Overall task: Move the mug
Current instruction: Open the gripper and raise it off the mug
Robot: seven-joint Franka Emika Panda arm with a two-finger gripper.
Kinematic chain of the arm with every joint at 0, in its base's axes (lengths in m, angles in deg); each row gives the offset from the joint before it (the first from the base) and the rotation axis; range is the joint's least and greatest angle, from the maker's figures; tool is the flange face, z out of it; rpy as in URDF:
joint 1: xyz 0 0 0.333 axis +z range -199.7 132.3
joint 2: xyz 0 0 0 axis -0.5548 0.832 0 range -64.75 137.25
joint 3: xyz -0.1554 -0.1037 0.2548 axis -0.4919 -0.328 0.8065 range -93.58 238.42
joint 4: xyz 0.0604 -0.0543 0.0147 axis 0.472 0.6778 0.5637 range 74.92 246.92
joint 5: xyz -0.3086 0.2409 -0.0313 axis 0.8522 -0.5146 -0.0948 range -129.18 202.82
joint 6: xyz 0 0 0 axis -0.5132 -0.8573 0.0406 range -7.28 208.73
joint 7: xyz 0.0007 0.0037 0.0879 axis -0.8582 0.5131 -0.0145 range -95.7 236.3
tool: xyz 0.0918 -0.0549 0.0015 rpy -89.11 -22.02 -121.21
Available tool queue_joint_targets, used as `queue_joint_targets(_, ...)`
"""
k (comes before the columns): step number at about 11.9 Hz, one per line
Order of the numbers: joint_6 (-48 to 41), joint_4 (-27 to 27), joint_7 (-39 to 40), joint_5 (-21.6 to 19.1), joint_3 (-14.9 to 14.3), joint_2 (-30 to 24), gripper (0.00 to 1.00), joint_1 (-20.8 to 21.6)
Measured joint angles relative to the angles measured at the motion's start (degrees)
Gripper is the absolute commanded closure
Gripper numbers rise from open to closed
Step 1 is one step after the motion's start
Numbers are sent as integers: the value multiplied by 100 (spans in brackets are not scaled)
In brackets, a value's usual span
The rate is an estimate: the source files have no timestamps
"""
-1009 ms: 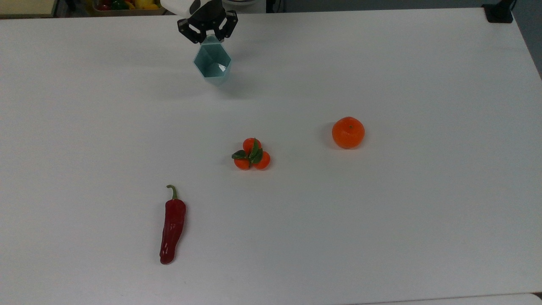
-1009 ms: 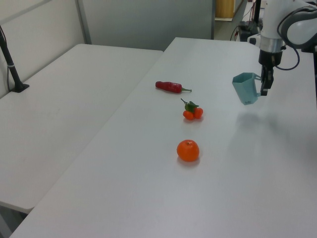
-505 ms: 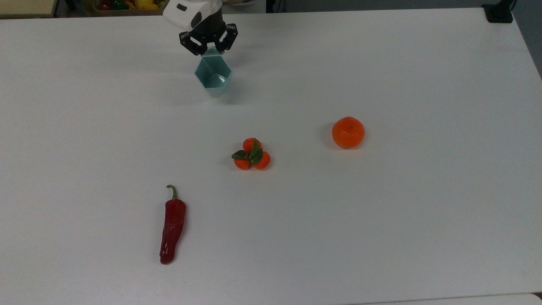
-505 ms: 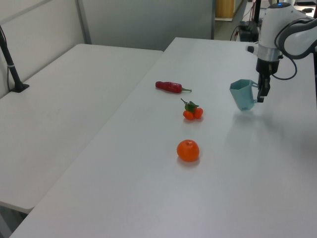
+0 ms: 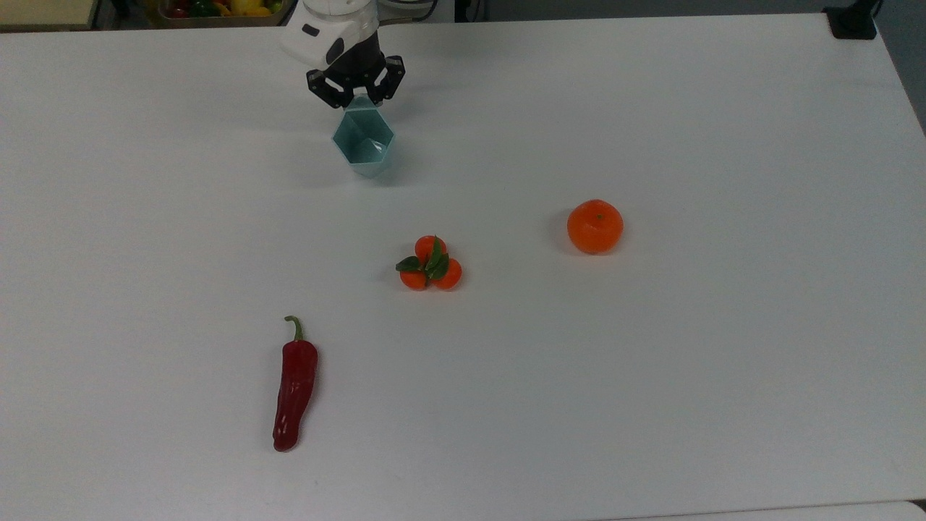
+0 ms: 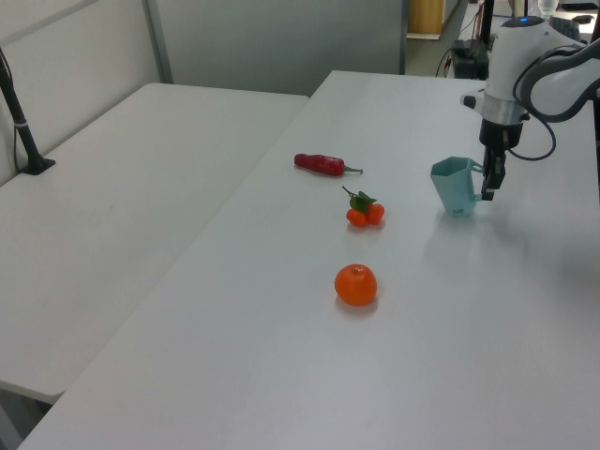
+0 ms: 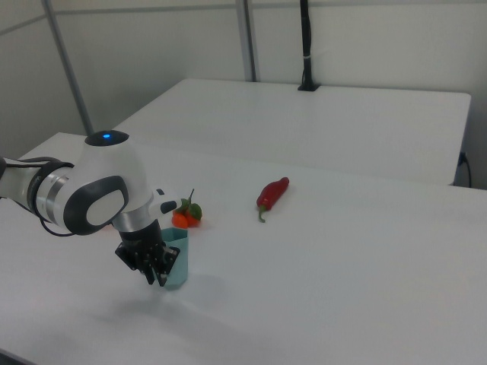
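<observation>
Gripper (image 5: 355,96) in the top view pinches the mug (image 5: 363,144) by its handle, near the table's (image 5: 651,376) far edge. Left view: mug (image 6: 455,185) tilted, base at or just above the surface, well apart from the tomatoes (image 6: 364,210). Right view: gripper (image 7: 161,272) beside it; release only once the base sits flat

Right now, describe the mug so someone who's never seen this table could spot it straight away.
Start at the white table and find the robot arm's gripper near the top view's upper edge. The mug sits directly below it in the top view, held by its handle. It is the one pale teal thing, with a six-sided rim, while the pepper, orange and small fruit cluster are red or orange.
</observation>
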Motion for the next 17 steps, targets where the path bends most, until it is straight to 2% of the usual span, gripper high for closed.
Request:
queue_joint_targets(3,0,0,0,-4,0,1,60,-19)
queue_joint_targets(7,0,12,1,-5,0,122,47,-66)
queue_joint_targets(8,0,12,1,-5,0,135,40,-66)
queue_joint_targets(10,0,11,0,-5,-1,143,0,-66)
queue_joint_targets(13,-279,-83,-3,-5,-1,131,0,-87)
queue_joint_targets(15,-779,-377,-36,-7,-3,79,0,-138)
queue_joint_targets(17,-1501,-930,-134,-9,-5,13,0,-197)
